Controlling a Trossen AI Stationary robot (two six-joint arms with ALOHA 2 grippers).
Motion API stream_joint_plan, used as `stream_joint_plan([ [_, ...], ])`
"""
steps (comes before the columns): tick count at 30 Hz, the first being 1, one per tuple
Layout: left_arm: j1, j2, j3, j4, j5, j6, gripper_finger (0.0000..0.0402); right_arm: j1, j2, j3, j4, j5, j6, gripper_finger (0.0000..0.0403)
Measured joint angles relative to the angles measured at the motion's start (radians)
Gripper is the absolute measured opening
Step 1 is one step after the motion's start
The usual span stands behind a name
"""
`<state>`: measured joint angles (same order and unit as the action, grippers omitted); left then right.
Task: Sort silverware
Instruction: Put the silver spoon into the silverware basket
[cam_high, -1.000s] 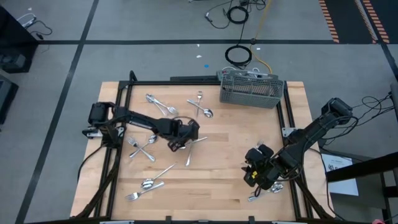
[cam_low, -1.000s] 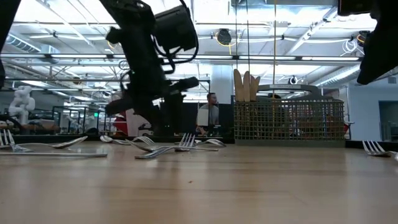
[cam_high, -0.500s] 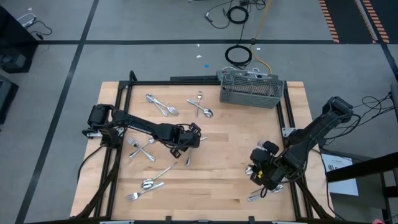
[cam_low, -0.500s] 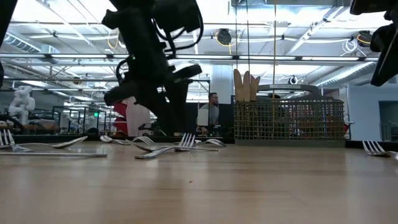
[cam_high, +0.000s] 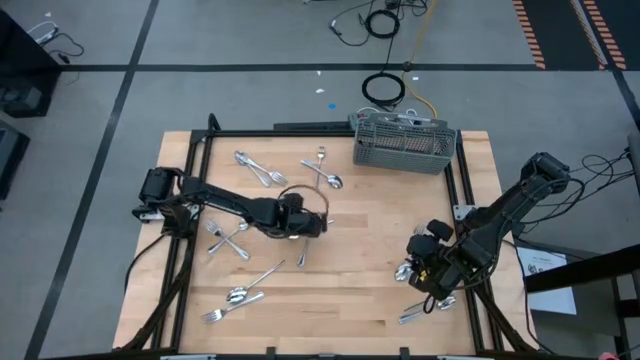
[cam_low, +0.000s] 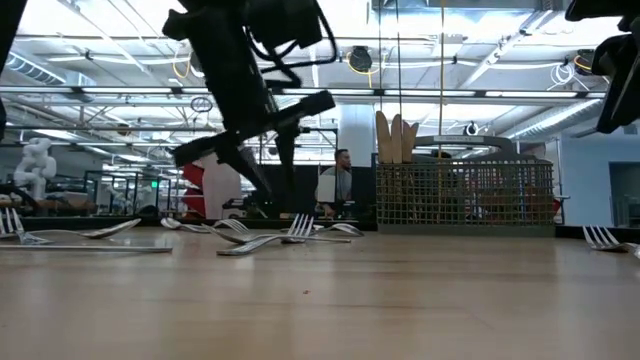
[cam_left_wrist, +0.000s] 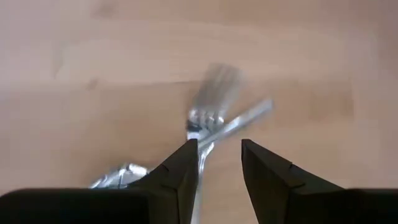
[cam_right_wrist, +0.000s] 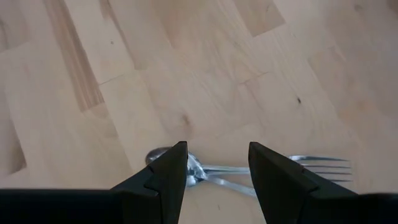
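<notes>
**Both arms raised above the scattered cutlery**

Left gripper (cam_high: 318, 224) reaches low over the table's middle, arm stretched out flat, fingers spread with nothing between them; a fork (cam_left_wrist: 208, 102) lies on the wood just beyond. Right gripper (cam_right_wrist: 214, 168) hangs near the right edge, fingers likewise parted and empty, above a spoon (cam_right_wrist: 165, 155). Silverware (cam_high: 250, 165) lies scattered; grey caddy (cam_high: 405, 142) sits at the far edge.

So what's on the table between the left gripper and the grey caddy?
High view: a small crossed pair of silverware lies between the left gripper and the grey caddy; the rest of that stretch is bare wood.
</notes>
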<state>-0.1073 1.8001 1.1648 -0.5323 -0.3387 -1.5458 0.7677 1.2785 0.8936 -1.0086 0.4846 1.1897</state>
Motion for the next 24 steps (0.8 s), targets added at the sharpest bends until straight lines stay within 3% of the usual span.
stream_joint_plan([
  [3, 0.042, -0.004, 0.011, 0.034, 0.22, 0.45, 0.013, -0.001, 0.0, 0.0, 0.005, 0.036, 0.002, 0.0161],
  [6, 0.085, 0.006, 0.024, -0.016, 0.434, 0.687, 0.013, -0.008, 0.0, 0.0, 0.021, 0.061, 0.002, 0.0161],
  [13, 0.135, 0.012, 0.023, -0.148, 0.439, 0.967, 0.013, -0.021, 0.0, 0.0, 0.089, 0.067, 0.042, 0.0161],
  [24, 0.127, 0.015, 0.022, -0.088, 0.353, 1.215, 0.013, -0.023, 0.0, 0.0, 0.123, 0.068, 0.118, 0.0161],
])
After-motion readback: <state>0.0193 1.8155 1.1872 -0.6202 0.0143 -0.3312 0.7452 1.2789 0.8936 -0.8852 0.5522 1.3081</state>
